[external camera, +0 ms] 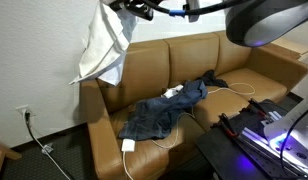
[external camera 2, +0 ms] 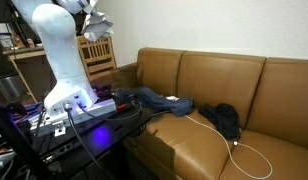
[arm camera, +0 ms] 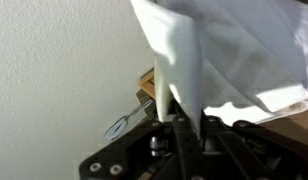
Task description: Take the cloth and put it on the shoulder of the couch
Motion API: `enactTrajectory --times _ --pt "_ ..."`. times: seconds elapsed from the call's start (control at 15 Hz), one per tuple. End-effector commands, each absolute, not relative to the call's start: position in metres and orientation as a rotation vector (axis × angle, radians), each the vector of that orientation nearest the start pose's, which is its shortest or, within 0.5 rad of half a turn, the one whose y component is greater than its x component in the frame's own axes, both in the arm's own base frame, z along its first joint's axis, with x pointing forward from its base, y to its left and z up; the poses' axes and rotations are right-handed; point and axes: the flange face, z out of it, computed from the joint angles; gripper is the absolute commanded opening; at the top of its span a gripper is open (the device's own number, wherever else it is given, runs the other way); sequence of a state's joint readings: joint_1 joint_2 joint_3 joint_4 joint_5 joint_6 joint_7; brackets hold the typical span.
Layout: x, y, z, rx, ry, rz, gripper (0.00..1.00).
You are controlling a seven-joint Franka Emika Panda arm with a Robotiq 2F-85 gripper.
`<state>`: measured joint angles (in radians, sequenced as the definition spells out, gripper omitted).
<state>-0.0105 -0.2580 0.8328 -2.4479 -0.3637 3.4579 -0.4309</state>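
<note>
Closest in, a dark blue denim garment is sprawled on the seat. Further back, at about 9 o'clock, there's the tan-brown leather couch's rounded padded arm. Up at 11 o'clock the gripper is pinched tight on the white soft cloth, which dangles above that arm. My worry: release it off-centre and it slides down toward the wall.

Cloth cropped by wrist view top edge, hides end effector fingertips.

Soft even room light; wrist view blurred, the cloth overexposed white.
</note>
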Motion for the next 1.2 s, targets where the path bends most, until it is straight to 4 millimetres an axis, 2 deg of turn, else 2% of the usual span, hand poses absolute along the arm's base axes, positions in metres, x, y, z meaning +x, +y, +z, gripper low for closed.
enactTrajectory --times 0.0,0.73,0.8,0.93,1.07,1.13 --pt "0.293 0.412 0.498 1.630 2.014 1.684 0.10" --pt "0.293 0.412 0.498 1.631 2.014 1.684 0.10" --pt "0.293 0.412 0.498 1.631 2.014 1.684 0.02" --pt "0.299 0.427 0.463 1.690 2.128 1.524 0.02" --pt "0.247 0.414 0.410 1.727 2.232 1.375 0.02" --pt "0.234 0.416 0.395 1.718 2.278 1.313 0.02"
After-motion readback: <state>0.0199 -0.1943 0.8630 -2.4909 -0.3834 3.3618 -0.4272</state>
